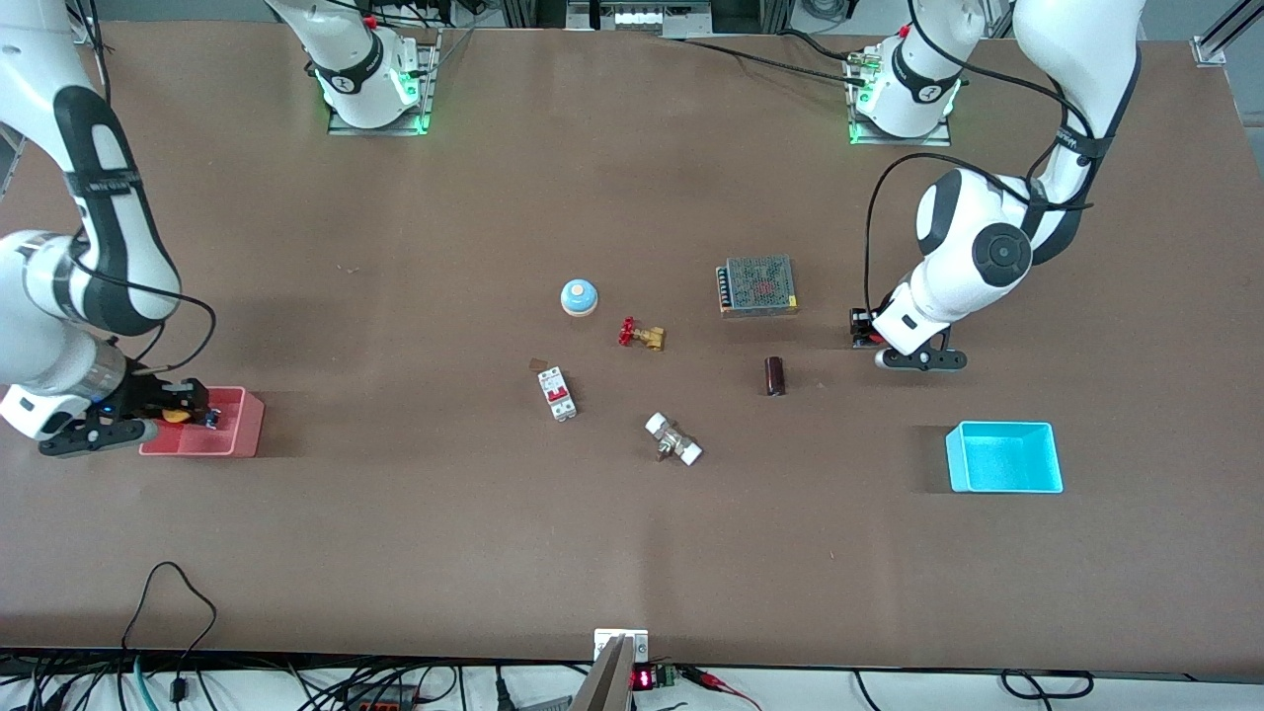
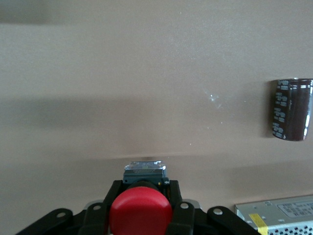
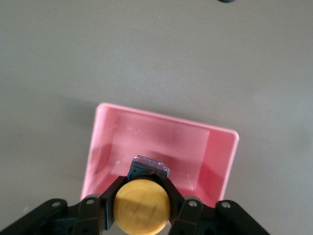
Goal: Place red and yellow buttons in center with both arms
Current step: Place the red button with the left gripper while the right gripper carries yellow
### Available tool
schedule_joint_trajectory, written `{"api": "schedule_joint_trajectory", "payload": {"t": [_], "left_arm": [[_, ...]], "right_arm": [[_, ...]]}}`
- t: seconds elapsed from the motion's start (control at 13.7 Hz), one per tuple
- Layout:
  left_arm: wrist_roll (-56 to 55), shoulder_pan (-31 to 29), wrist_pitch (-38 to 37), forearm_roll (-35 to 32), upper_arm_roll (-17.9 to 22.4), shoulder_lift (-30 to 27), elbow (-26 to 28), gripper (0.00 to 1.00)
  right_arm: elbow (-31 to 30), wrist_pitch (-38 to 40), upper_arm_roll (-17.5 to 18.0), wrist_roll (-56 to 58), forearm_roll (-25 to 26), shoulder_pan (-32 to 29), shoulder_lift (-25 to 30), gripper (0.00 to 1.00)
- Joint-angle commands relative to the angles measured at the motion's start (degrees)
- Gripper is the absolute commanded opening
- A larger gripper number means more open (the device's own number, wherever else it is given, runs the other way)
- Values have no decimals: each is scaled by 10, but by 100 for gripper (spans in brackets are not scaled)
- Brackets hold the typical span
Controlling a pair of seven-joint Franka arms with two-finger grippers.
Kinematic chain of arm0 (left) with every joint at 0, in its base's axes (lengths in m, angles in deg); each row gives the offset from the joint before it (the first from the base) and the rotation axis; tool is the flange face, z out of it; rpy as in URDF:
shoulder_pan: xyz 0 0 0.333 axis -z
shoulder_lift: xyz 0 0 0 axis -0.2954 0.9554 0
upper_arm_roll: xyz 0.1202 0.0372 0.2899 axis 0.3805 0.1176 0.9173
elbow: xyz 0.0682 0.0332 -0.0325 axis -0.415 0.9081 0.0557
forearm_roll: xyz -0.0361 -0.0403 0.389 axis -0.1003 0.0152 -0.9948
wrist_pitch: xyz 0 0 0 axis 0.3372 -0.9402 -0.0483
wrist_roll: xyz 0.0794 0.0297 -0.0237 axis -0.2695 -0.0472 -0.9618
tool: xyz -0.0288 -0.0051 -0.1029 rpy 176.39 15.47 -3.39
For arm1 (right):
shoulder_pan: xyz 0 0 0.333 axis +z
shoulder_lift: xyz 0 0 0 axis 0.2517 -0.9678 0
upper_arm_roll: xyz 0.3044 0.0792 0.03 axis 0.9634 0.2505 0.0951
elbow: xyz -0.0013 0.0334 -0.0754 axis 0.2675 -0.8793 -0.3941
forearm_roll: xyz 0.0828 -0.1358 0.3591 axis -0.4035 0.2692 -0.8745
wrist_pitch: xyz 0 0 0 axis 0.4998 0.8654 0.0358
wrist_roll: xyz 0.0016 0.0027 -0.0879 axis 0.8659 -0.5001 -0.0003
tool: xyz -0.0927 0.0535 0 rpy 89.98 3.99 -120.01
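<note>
With yellow button [image 3: 142,205] clamped in right gripper [image 1: 183,407] over pink bin [image 1: 247,434], red button [image 2: 140,213] gripped by left gripper [image 1: 869,329]: mid-carry; next, release both.

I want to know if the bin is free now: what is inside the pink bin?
The pink bin shows only its bare floor. The right gripper, holding the yellow button above it, covers one part of the floor.
</note>
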Motion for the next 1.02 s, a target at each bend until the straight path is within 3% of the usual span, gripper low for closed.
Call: {"api": "schedule_joint_trajectory", "payload": {"t": [0.0, 0.22, 0.29, 0.44, 0.51, 0.59, 0.95], "left_arm": [[-1, 5, 17, 14, 1, 11, 2, 29], [-1, 5, 17, 14, 1, 17, 2, 32], [-1, 5, 17, 14, 1, 18, 2, 39], [-1, 5, 11, 14, 1, 18, 2, 65], [-1, 6, 7, 14, 1, 12, 2, 87], [3, 5, 1, 14, 1, 4, 2, 100], [4, 4, -59, 11, 10, -54, -62, 100]], "right_arm": [[-11, 92, 6, -4, -7, 16, 82, 34], [-13, 168, 8, -115, -19, 76, 137, 33], [-15, 177, 8, -164, -19, 104, 144, 33], [-21, 184, 8, -250, -18, 150, 143, 33], [-22, 184, 9, -276, -18, 174, 138, 33], [-28, 180, 8, -299, -18, 193, 130, 33], [-54, 100, 9, -383, -16, 236, 89, 33]]}}
